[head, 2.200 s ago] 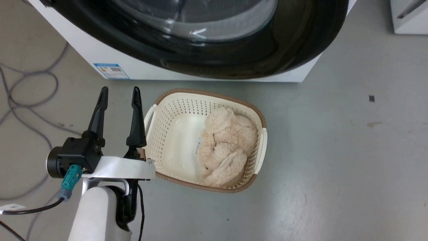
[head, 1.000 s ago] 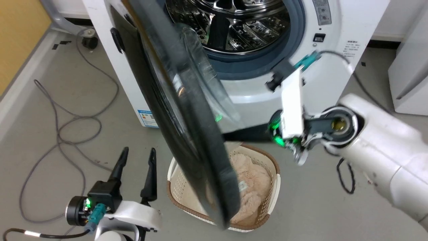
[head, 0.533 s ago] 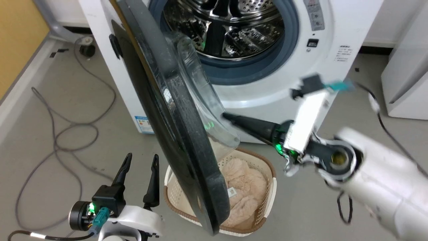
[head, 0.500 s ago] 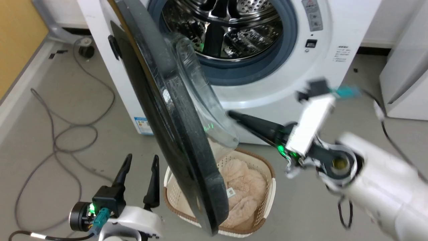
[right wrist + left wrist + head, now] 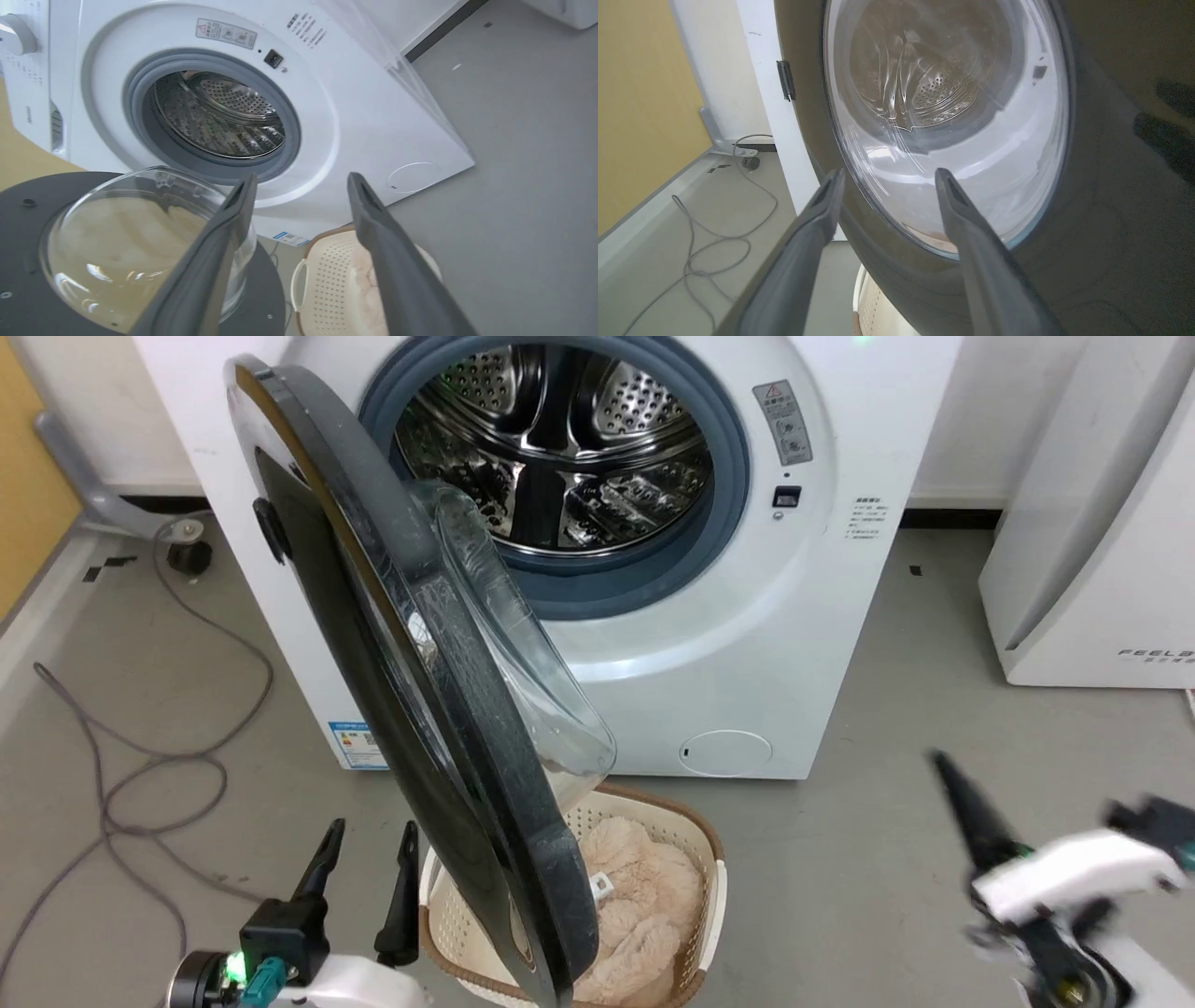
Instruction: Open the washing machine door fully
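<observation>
The white washing machine (image 5: 747, 644) stands open, its grey rubber ring and steel drum (image 5: 560, 457) bare. The glossy black washing machine door (image 5: 429, 737) is swung out on its left hinge and points toward me edge-on, its glass bowl (image 5: 504, 644) facing right. My left gripper (image 5: 364, 868) stands open low on the door's outer side; in the left wrist view its gripper (image 5: 887, 179) faces the door (image 5: 1111, 210) closely. My right gripper (image 5: 943, 770) is blurred at the lower right, apart from the door. In the right wrist view the right gripper (image 5: 302, 183) is open and empty before the door (image 5: 266, 289) and machine (image 5: 373, 116).
A cream basket (image 5: 709, 831) holding beige plush sits on the floor under the door's free edge. Grey cables (image 5: 140, 775) loop on the floor at the left. A white appliance (image 5: 1092, 569) stands to the right. A round white filter cover (image 5: 725, 753) is low on the machine.
The door went from shut to swung out. My right gripper has left the glass bowl's inner side and drawn back to the lower right. The head camera has pulled back; the left gripper holds still.
</observation>
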`<state>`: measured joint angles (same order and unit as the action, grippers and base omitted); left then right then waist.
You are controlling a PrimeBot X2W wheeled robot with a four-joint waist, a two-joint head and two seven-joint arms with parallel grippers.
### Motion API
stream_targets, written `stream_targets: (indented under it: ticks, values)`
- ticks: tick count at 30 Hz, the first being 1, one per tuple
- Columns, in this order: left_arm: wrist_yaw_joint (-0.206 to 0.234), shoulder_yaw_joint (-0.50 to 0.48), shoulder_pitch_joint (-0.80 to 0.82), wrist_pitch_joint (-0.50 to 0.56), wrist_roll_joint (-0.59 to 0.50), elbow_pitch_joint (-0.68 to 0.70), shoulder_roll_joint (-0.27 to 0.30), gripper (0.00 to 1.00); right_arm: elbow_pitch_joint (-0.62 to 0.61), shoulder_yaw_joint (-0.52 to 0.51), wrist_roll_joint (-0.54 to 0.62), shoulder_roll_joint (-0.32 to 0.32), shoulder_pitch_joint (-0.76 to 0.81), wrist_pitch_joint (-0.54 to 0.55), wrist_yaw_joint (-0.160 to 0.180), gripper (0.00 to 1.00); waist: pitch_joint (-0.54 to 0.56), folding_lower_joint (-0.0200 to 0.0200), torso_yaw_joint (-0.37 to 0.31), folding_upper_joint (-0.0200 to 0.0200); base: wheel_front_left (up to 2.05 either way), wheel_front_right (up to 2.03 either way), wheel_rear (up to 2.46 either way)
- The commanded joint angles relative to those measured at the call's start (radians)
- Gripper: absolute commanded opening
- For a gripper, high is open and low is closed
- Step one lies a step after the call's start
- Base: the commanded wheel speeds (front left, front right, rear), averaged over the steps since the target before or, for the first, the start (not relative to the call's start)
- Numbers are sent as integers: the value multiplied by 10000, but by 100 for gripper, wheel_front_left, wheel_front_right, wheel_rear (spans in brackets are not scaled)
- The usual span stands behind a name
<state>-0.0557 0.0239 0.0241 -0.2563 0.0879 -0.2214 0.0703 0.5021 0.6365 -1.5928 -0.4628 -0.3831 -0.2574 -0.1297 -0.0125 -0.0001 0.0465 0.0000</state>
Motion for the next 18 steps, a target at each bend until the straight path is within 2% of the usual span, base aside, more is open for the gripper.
stream_targets:
  ticks: [1,5,8,10,11,14,16,18]
  values:
    - [1,-30,-154,-55,-72,-16,15,100,127,-439,628,229,319,-40,-10,100,24,1,-28,0,0,0,0]
    - [31,-101,-209,-55,-46,-7,-2,100,162,-3668,4716,1346,1585,-41,-10,100,37,1,-95,0,0,0,0]
    - [30,-143,-200,-55,-29,8,-13,100,-828,-5892,7941,2463,2544,-42,-10,100,9,1,-132,0,0,0,0]
    - [30,-171,-171,-55,-23,26,-20,100,-1815,-6943,10027,3235,3105,-42,-10,100,-41,1,-163,0,0,0,0]
    - [29,-183,-154,-55,-21,28,-23,100,-2249,-7324,11205,3468,3369,-42,-10,100,-64,1,-177,0,0,0,0]
    - [15,-216,-96,-55,-28,40,-29,100,-3625,-7980,13569,3991,3838,-22,-10,100,-142,1,-220,0,0,0,0]
    - [7,-243,-65,-55,-45,25,-26,100,-4503,-8038,14668,4095,4057,224,-10,100,-164,1,-251,0,0,0,0]
    - [1,-269,-38,-55,-65,6,-20,100,-5240,-7872,15138,4116,4277,528,-10,100,-179,1,-269,0,0,0,0]
